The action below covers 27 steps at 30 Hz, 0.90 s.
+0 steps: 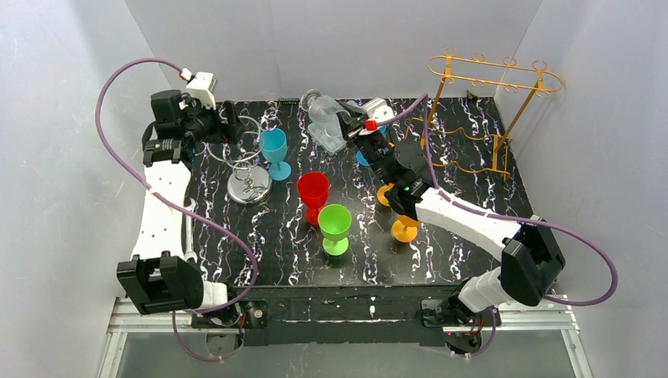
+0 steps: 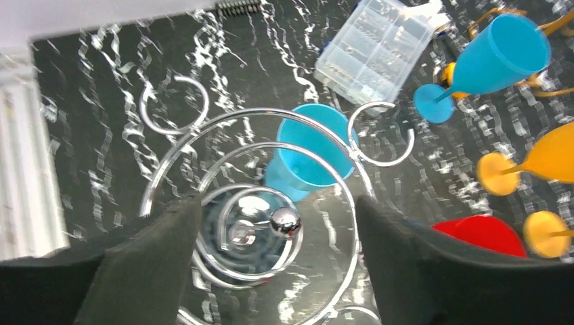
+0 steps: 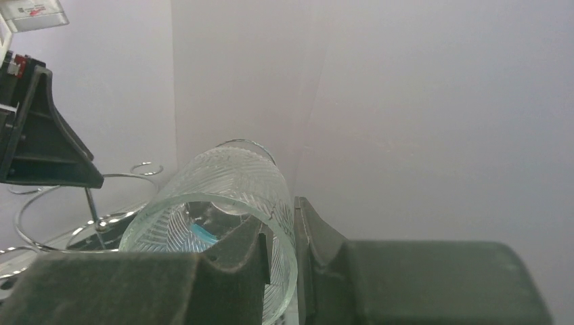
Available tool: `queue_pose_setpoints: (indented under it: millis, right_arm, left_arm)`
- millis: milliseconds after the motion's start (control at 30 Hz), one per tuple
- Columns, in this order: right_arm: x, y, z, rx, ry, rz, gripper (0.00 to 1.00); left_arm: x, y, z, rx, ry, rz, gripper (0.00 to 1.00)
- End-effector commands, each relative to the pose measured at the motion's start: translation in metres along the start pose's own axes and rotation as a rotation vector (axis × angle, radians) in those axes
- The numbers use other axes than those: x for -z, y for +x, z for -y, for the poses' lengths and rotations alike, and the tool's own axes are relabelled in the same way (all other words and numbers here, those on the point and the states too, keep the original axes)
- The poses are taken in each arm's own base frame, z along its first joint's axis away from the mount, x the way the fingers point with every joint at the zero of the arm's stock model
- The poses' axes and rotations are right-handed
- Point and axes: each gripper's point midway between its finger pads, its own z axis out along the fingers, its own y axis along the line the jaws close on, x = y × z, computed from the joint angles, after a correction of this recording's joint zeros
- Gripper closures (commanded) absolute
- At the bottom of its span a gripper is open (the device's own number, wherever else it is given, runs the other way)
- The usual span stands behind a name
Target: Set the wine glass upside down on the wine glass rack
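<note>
Gripping the clear, ribbed wine glass (image 3: 203, 196) by its rim, one finger inside the bowl and one outside, the right gripper (image 3: 279, 233) has it tilted in the air over the far side of the table (image 1: 473, 197), near the chrome spiral wire rack (image 1: 248, 169). The left gripper (image 2: 277, 203) hovers above that rack, jaws apart, holding nothing. Pickup looks done. Not yet done: inverting the glass, seating it on the rack, letting go.
</note>
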Motion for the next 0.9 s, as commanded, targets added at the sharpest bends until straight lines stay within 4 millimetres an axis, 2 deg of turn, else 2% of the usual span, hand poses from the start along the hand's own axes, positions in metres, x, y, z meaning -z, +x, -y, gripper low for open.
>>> queue_pose_setpoints:
  millis: [0,67,133,200,267,333,400,433,533,633,667,700,800,867]
  right_arm:
    - [-0.002,-0.069,0.01,0.122,0.014,0.198,0.99]
    - [-0.004,-0.077,0.007,0.078,-0.009,0.193,0.99]
    - [-0.009,-0.069,0.01,0.023,0.004,0.048,0.99]
    - [-0.008,-0.05,0.017,-0.038,0.054,-0.166,0.99]
    - [0.005,-0.025,0.018,-0.042,0.07,-0.335,0.99]
    - [0.028,-0.001,0.023,-0.046,0.105,-0.478,0.99]
    - [0.048,0.009,0.028,-0.04,0.13,-0.584,0.99]
    - [0.055,0.008,0.026,-0.044,0.113,-0.614,0.99]
    - [0.058,-0.004,-0.002,-0.108,-0.045,-0.689,0.99]
    - [0.067,0.002,-0.042,-0.176,-0.202,-0.808,0.99]
    - [0.07,0.004,-0.058,-0.18,-0.243,-0.831,0.99]
    - [0.076,0.004,-0.096,-0.145,-0.308,-0.861,0.99]
    - [0.083,0.008,-0.138,-0.144,-0.39,-0.895,0.99]
    - [0.094,0.022,-0.166,-0.119,-0.433,-0.954,0.99]
  left_arm:
    - [0.016,-0.023,0.016,0.029,0.049,0.025,0.05]
    - [0.036,-0.042,0.03,0.019,0.08,0.056,0.02]
    - [0.052,-0.053,0.044,0.015,0.123,0.066,0.02]
    - [0.063,-0.058,0.053,0.028,0.147,0.059,0.02]
    - [0.068,-0.063,0.055,0.027,0.147,0.068,0.02]
    - [0.069,-0.065,0.054,0.02,0.138,0.072,0.02]
    - [0.068,-0.067,0.051,0.027,0.122,0.071,0.02]
    - [0.067,-0.066,0.05,0.031,0.119,0.064,0.02]
    - [0.067,-0.067,0.047,0.035,0.097,0.061,0.02]
    - [0.07,-0.071,0.04,0.034,0.051,0.067,0.02]
    - [0.07,-0.071,0.037,0.038,0.033,0.066,0.02]
    - [0.069,-0.07,0.022,0.054,-0.047,0.051,0.02]
    - [0.067,-0.069,0.009,0.091,-0.12,0.042,0.02]
    - [0.067,-0.069,0.001,0.111,-0.158,0.037,0.02]
